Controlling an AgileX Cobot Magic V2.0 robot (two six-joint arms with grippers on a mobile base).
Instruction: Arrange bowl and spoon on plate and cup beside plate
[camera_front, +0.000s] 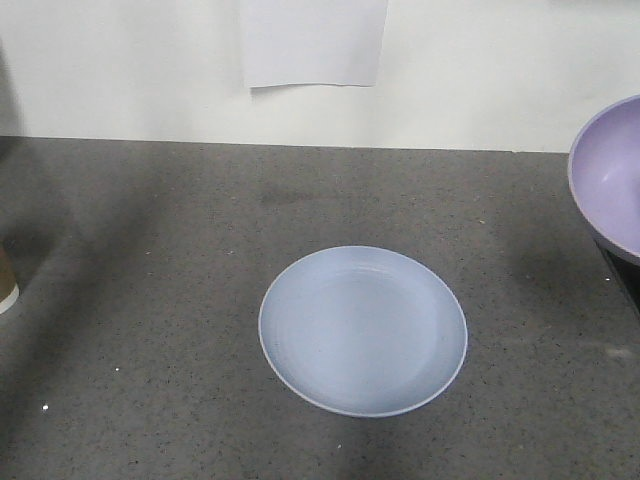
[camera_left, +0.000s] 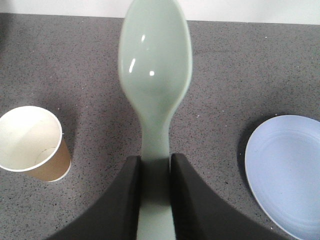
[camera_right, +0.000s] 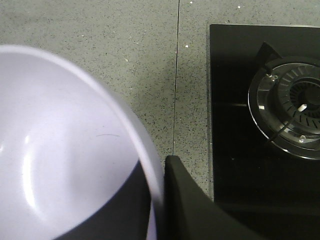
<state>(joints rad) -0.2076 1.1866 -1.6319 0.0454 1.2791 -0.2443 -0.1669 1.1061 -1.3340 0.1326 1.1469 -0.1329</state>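
Note:
The pale blue plate lies empty in the middle of the grey counter; it also shows at the right of the left wrist view, plate. My left gripper is shut on the handle of the mint-green spoon, held above the counter with its head pointing away. The brown paper cup stands upright left of the spoon; only a sliver of the cup shows at the front view's left edge. My right gripper is shut on the rim of the lilac bowl, held in the air at the far right, bowl.
A black gas hob with a burner sits on the counter to the right of the bowl. A white sheet of paper hangs on the back wall. A seam runs through the countertop.

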